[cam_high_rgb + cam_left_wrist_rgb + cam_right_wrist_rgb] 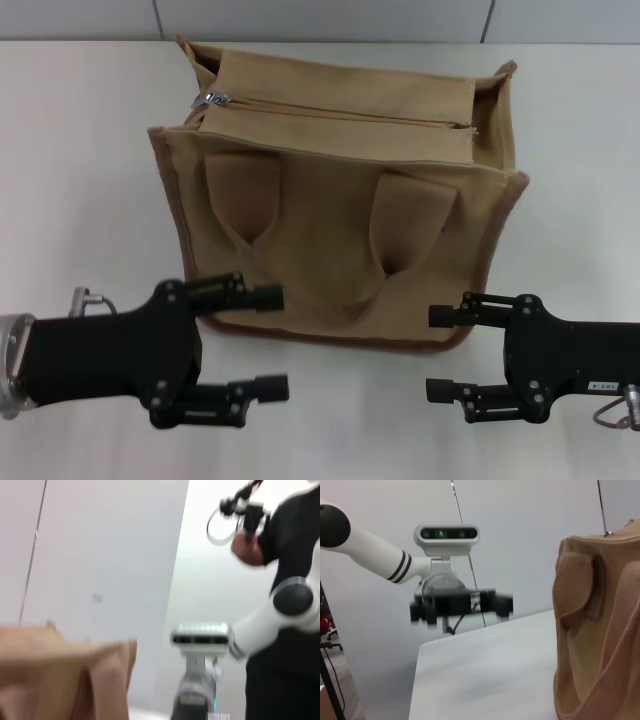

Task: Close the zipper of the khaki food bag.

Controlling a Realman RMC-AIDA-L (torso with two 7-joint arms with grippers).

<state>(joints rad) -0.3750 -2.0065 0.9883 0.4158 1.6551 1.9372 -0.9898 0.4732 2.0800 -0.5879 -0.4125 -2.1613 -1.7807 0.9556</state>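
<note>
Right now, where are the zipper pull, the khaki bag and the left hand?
zipper pull point(213, 98): head view, on the silver tab at the zip line's left end.
khaki food bag point(330, 205): head view, on its front panel.
left hand point(268, 342): head view, midway between its open fingertips.

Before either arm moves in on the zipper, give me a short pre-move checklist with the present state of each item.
1. Khaki food bag standing on the table: ok.
2. Zipper pull tab visible, at the bag's left end: ok.
3. Left gripper open, empty, in front of the bag: ok.
4. Right gripper open, empty, in front of the bag: ok.
5. Zipper closed: not ok, slit appears open.
6. Bag braced against sliding: not ok, neither gripper touches it.
</note>
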